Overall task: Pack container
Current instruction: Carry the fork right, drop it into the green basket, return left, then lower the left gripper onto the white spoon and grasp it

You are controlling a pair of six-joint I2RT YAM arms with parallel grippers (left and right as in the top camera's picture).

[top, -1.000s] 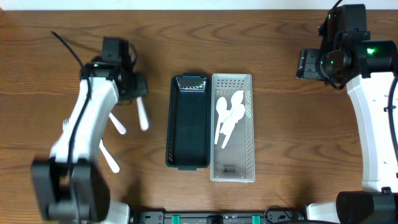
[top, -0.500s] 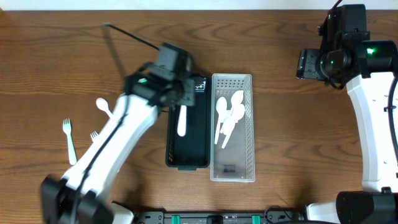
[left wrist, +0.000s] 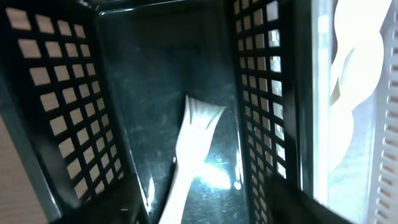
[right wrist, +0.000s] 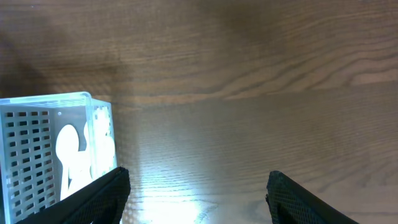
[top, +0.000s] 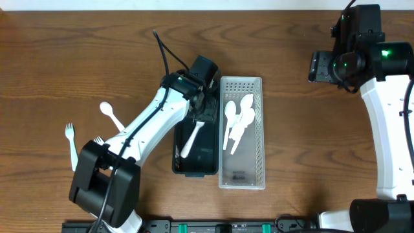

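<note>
A black mesh container [top: 176, 150] stands mid-table beside a clear one [top: 259, 162] holding white spoons [top: 236, 120]. My left gripper [top: 203, 98] hangs over the black container's far end, open. In the left wrist view its dark fingers [left wrist: 283, 199] stand apart at the bottom corners, and a white fork [left wrist: 194, 134] lies loose on the black floor between the mesh walls [left wrist: 56, 93]. The overhead view shows the same fork [top: 189, 138] lying at a slant. My right gripper [right wrist: 199, 193] is open over bare wood, far right [top: 321, 66].
Left of the containers, a white spoon [top: 110, 115] and a white fork [top: 72, 145] lie on the wood, and another fork [top: 98, 140] pokes out from under my left arm. The right wrist view catches the clear container's corner [right wrist: 37, 143].
My left arm swung from the table's left side to above the black container, carrying a white fork. Its jaws then opened and the fork now rests inside. The right arm stayed still.
</note>
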